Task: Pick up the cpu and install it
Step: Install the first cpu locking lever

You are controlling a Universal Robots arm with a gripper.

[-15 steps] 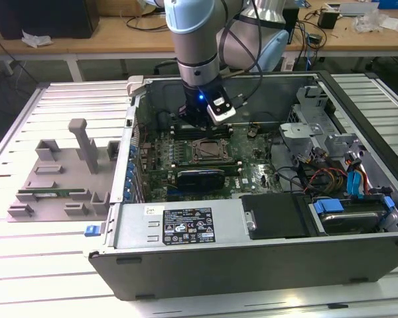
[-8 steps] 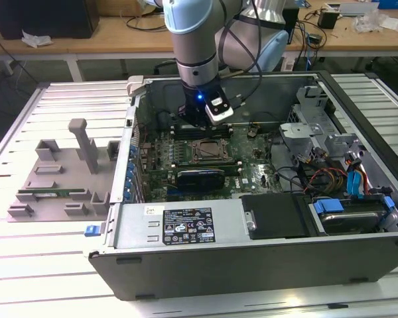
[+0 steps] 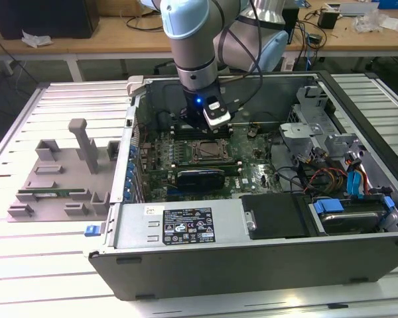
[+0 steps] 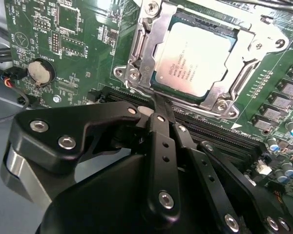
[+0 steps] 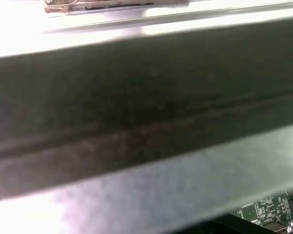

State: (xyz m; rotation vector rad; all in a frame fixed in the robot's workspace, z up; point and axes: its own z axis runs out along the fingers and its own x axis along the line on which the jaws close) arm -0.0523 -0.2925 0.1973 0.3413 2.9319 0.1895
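Inside the open computer case [image 3: 265, 255], the cpu [image 4: 195, 58] lies flat in the socket frame [image 4: 136, 58] on the motherboard [image 4: 63, 44] — the placing looks done, though whether it is fully seated is hard to judge. The gripper [image 4: 161, 105] hangs just beside the socket, fingers drawn together and holding nothing. The chip is square, with no long axis — its edges run parallel to the frame's.

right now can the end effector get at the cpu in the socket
Probably yes. The cpu lies face-up in the socket frame with nothing over it, and the end effector sits just beside the frame's edge.
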